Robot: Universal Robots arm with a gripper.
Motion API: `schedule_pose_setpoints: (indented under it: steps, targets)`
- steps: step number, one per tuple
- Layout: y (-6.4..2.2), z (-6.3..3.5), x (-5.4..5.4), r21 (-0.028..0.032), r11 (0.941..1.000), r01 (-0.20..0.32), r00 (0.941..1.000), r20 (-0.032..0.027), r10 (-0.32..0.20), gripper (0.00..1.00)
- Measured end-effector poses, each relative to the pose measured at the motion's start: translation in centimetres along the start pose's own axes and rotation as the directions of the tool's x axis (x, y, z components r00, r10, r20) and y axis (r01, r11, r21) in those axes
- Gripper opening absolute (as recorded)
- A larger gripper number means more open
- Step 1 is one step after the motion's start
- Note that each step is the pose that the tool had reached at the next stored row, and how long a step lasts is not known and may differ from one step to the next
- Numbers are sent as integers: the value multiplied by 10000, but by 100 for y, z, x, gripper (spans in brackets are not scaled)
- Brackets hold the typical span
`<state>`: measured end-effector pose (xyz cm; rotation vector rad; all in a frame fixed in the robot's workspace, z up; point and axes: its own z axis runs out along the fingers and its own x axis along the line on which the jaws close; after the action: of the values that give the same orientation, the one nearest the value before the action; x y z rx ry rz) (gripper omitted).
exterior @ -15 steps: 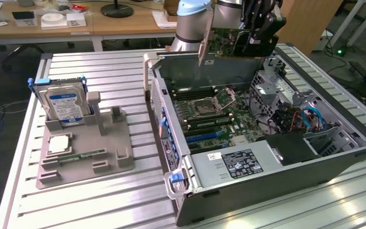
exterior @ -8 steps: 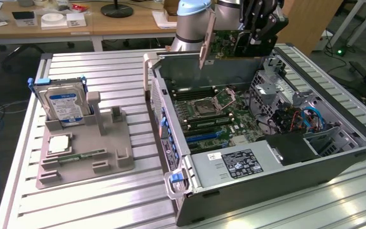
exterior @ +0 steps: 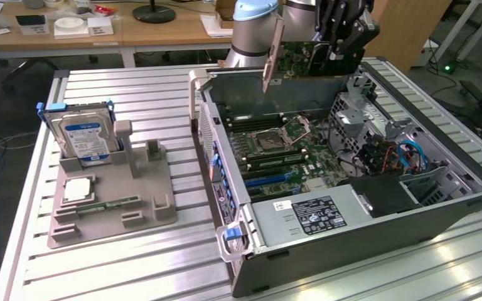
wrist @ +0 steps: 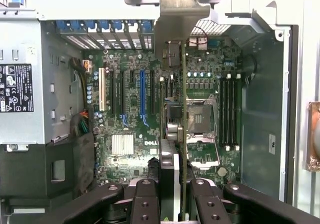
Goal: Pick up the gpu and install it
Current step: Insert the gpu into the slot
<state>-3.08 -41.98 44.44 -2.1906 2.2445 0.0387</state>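
While the arm hangs over the open computer case, its gripper is pinched narrow on the gpu, one finger on each face of the card. The card is held on edge, up in the air above the far end of the case and clear of everything inside. Its metal end bracket hangs down on the exterior view's left.

From the wrist, the black fingers squeeze the gpu from both sides. It runs away from the camera as a thin line to the bracket.

Below it lies the motherboard. The long slots, one of them blue, sit to one side of the card's edge, and the open CPU socket to the other. The silver power supply fills the near corner of the case.

Well apart, at the exterior view's left, a grey holder on the slatted table carries an upright hard drive and a memory stick.
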Motion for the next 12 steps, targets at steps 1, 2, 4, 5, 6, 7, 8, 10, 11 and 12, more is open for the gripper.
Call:
schedule_pose_setpoints:
  steps: [1, 2, 4, 5, 6, 7, 8, 10, 11, 12]
  targets:
    - [1, 4, 0, 54, 10000, 17, 10000, 0, -17, 28]
    - [0, 8, 1, 127, 9999, 33, 10000, 1, -33, 28]
    - [-1, 18, 0, 270, 9996, 52, 10000, 6, -52, 28]
    - [-1, 22, 0, 302, 9995, 57, 10000, 7, -57, 28]
    - [-1, 24, 0, 307, 9995, 59, 10000, 7, -60, 28]
    - [-1, 27, 1, 311, 9995, 60, 10000, 7, -60, 28]
    - [-1, 30, 1, 317, 9995, 59, 10000, 7, -59, 28]
    - [-1, 36, 1, 323, 9995, 58, 10000, 7, -58, 28]
    - [-1, 37, 1, 323, 9995, 57, 10000, 7, -57, 28]
    - [-1, 38, 1, 324, 9995, 55, 10000, 10, -56, 28]
